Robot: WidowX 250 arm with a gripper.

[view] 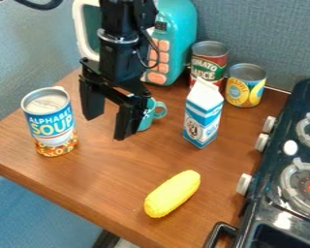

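Observation:
The black gripper [104,127] hangs over the wooden counter at upper left of centre, its two fingers spread apart with nothing seen between them. Just behind its right finger stands a small teal cup [151,115], partly hidden by that finger. To the gripper's left is an upright soup can [49,122] with a blue and white label. A blue and white milk carton [202,114] stands upright to the right. Nearer the front, a yellow corn cob [172,193] lies on the counter.
Behind the arm stands a teal toy microwave [177,34] with its door closed. A red and green can [209,64] and a yellow can [245,85] stand at the back right. A black toy stove [282,193] borders the right side. The counter's front edge [60,193] slants across the lower left.

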